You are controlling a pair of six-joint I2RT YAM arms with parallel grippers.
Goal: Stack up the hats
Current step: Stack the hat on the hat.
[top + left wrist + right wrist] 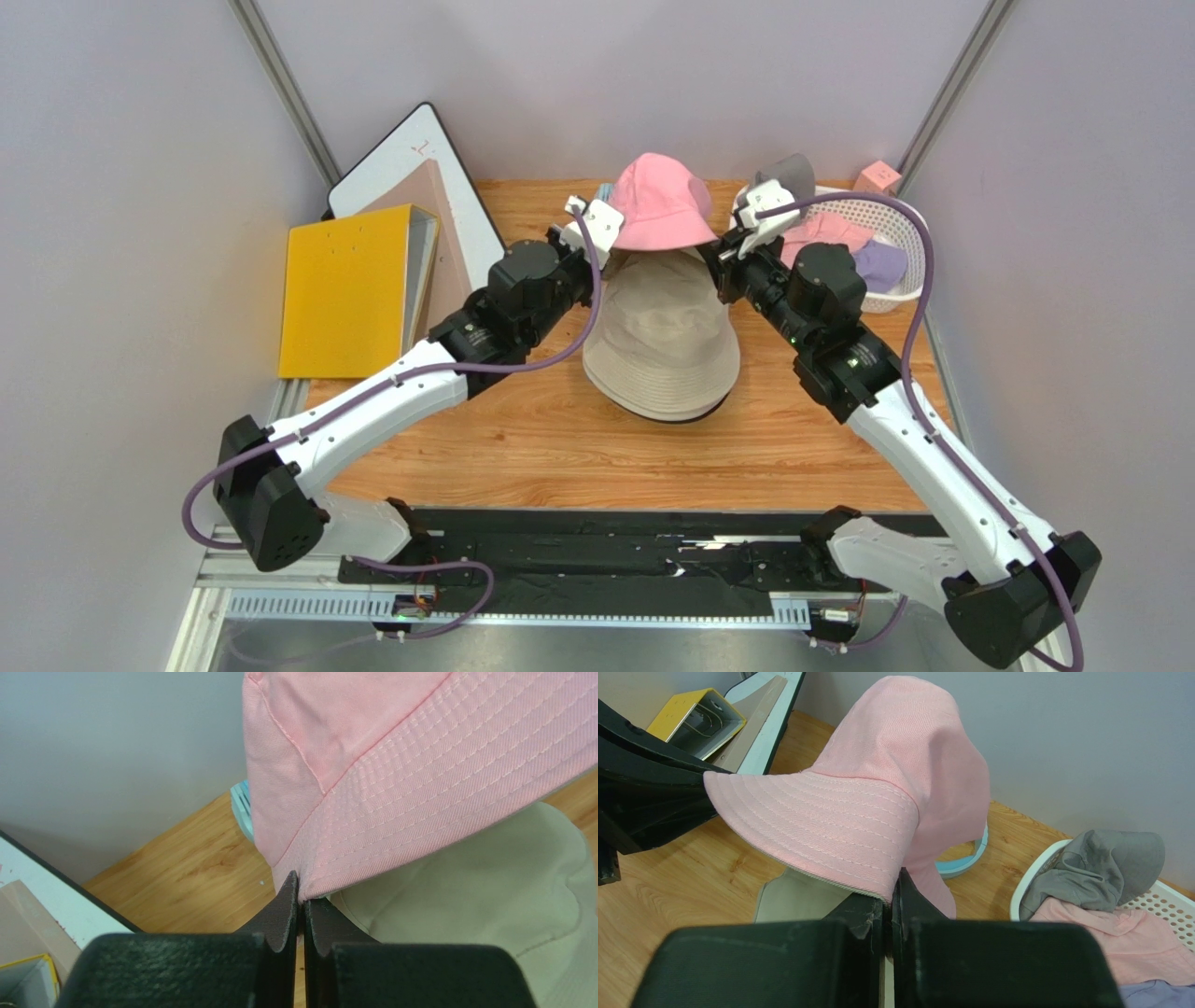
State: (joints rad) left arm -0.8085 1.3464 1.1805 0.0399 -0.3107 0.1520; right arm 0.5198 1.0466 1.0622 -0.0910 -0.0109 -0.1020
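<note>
Pink bucket hat [659, 200]: soft twill, ring-stitched brim, above the wooden table's [547, 448] far edge.
Beige hat [662, 343]: rounded, floppy, beneath it.
Left gripper [302, 899]: pinching its brim.
Right gripper [892, 894]: pinching the opposite brim.

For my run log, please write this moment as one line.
held: pink hat | left gripper: shut on its brim | right gripper: shut on its brim | under it: beige hat | basket: grey hat, others

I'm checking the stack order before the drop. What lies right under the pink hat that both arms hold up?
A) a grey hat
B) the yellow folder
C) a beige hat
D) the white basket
C: the pink hat, its brim pinched by the left gripper and the right gripper, hangs over the far part of the beige hat.
</note>
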